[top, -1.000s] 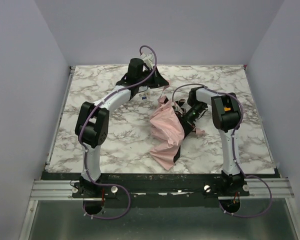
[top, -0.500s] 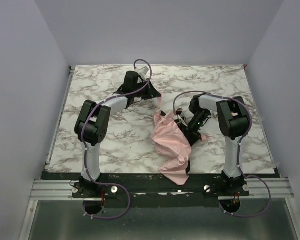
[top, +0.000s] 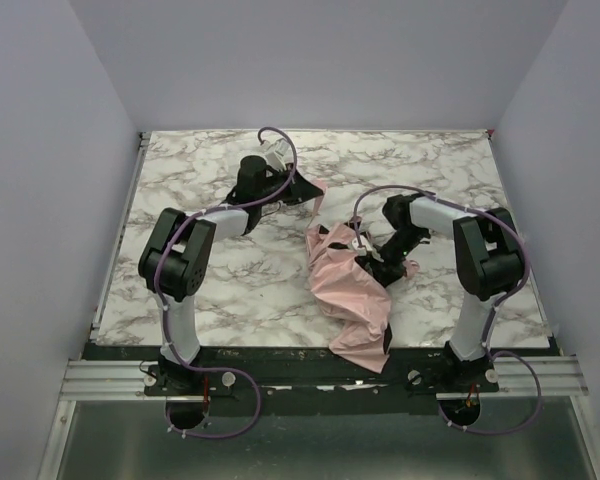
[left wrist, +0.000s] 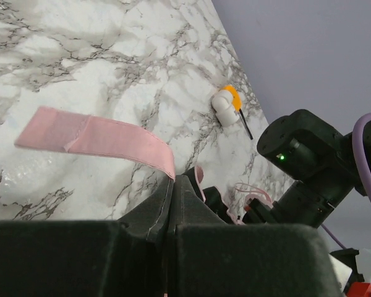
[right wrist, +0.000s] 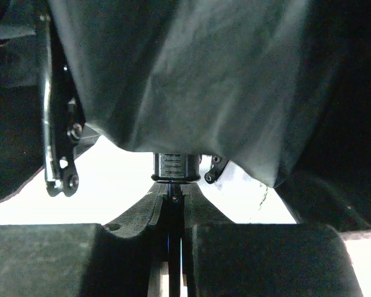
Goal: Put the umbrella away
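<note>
"Marble-patterned, the table (top: 230, 290) is seen under everything. What is laid on it?"

"The umbrella (top: 345, 295) is laid right of the middle. It is collapsed, and its pale pink canopy is crumpled and trailed down to the near edge, between the bases of the 2 arms."

"How are the arms placed?"

"The left arm (top: 185, 260) is stretched toward the far half of the table, and the right arm (top: 480, 260) is bent inward over the fabric. The umbrella is reached from both sides."

"What is held by the left gripper (left wrist: 175, 182)?"

"Its jaws are pressed fully together on the umbrella's pink strap (left wrist: 99, 137). The strap is drawn out flat from between the fingertips and held above the marble."

"And by the right gripper (right wrist: 175, 195)?"

"Its jaws are closed on the thin shaft, just below a ribbed black collar (right wrist: 175, 166). Folds of the canopy, seen dark against the light, are hung close above the fingers."

"Is anything smaller seen?"

"From the left wrist, 1 small white and orange object (left wrist: 226, 102) with a thin black stem is seen lying on the marble, well apart from the strap and near the right arm."
</note>
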